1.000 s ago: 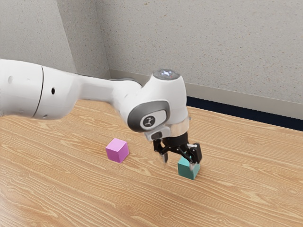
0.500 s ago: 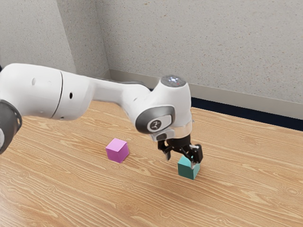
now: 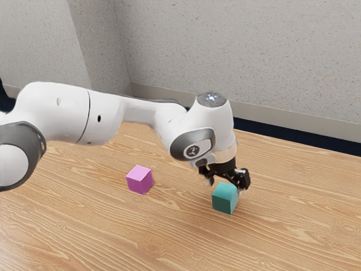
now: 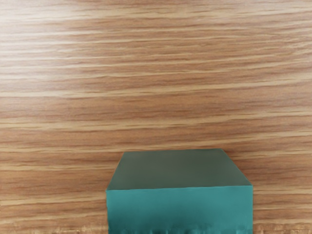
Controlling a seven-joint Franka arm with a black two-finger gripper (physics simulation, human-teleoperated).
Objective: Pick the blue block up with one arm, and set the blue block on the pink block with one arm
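The blue block [image 3: 225,198], teal in colour, rests on the wooden table [image 3: 84,226] toward the exterior view's right. My gripper [image 3: 227,182] hangs just above and behind its top edge, open, with one fingertip off each upper corner and nothing gripped. In the wrist view the blue block [image 4: 179,195] lies just under the hand, on bare wood. The pink block [image 3: 139,179] sits on the table a short way toward the exterior view's left, apart from the blue one.
Grey walls with a baseboard [image 3: 293,116] run behind the table's far edge. My white arm [image 3: 113,118] reaches in from the exterior view's left, above the table and behind the pink block.
My hand has sunk slightly and shifted back and toward the exterior view's right, from having only one fingertip over the blue block to hovering just behind its top. Both blocks stay where they were.
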